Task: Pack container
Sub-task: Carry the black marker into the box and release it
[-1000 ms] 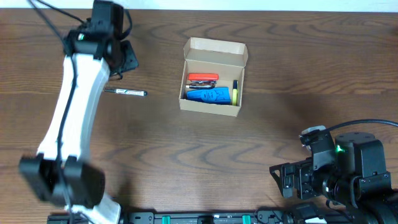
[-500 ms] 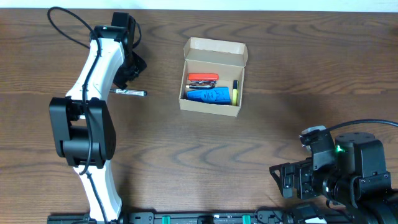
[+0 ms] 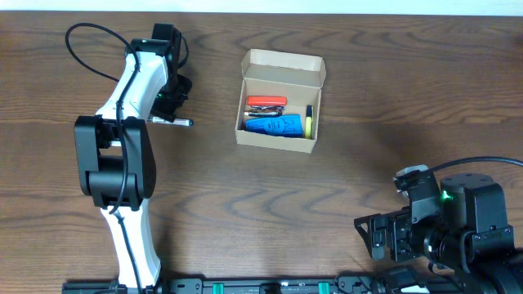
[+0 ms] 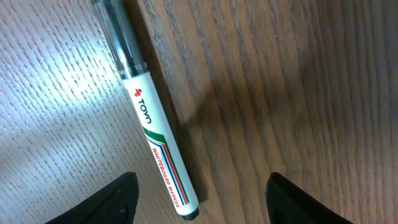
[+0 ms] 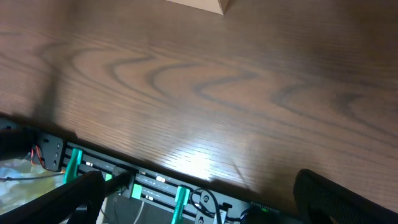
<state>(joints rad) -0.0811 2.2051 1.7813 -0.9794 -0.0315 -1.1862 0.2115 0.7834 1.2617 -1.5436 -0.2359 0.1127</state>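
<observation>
The tan cardboard container stands open at the table's middle back, its flap lid up; inside lie a red pen, a blue item and a yellow-black marker. A white whiteboard marker lies on the table left of it. My left gripper hangs right over that marker, jaws open. In the left wrist view the marker lies between the two open fingertips, untouched. My right gripper is open and empty at the front right; its wrist view shows the fingertips over the table edge.
A corner of the container shows at the top of the right wrist view. A black rail with green clips runs along the table's front edge. The left arm's white links stretch along the left side.
The left arm has swung in and come down from the back left onto the marker. The marker, the container and the right arm have not moved.
</observation>
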